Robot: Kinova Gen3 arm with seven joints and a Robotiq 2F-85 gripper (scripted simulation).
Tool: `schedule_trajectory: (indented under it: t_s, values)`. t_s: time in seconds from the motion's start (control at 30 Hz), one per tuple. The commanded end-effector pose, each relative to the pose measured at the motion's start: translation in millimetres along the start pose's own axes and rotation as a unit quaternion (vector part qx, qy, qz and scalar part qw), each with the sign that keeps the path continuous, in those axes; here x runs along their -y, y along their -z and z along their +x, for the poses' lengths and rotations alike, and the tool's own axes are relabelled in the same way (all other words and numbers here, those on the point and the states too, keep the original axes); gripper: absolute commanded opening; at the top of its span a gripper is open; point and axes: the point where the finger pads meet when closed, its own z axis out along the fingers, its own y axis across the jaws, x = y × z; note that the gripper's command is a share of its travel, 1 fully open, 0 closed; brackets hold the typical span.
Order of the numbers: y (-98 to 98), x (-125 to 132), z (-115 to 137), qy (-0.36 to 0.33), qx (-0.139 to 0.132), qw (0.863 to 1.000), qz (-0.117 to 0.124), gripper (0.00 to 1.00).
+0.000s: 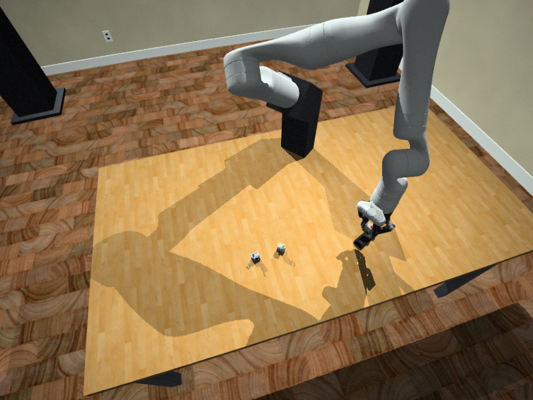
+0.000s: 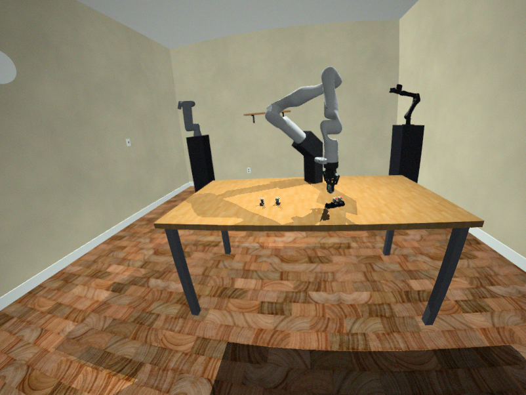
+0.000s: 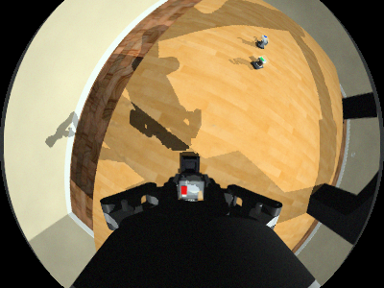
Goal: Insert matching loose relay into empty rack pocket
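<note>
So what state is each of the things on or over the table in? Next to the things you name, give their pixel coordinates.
Fingers (image 1: 389, 226) (image 2: 330, 186): shut on a relay, above the rack.
Red-button relay (image 3: 191, 190): held, not in the rack.
Black rack (image 1: 359, 243) (image 2: 329, 206) (image 3: 189, 156): on the table, two pockets filled, one empty.
Two racked relays (image 2: 337, 199): seated in pockets.
Blue-button relay (image 1: 256, 258) (image 2: 262, 201) (image 3: 262, 42): loose on the table.
Green-button relay (image 1: 280, 249) (image 2: 277, 201) (image 3: 259, 62): loose on the table.

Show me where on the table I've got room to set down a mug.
In the top view, two open patches: left of the blue-button relay, and between the arm's base and the loose relays. It's crowded at the rack, under the jaws gripping a red-button relay.
</note>
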Motion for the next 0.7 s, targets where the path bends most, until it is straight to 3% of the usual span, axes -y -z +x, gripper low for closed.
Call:
schedule_trajectory:
  t_s: [0.0, 0.67]
  values:
    - [0.9, 1, 0, 0.000, 0.001, 1.000, 0.001, 0.00]
    - [-16.5, 1, 0, 0.000, 0.001, 1.000, 0.001, 0.00]
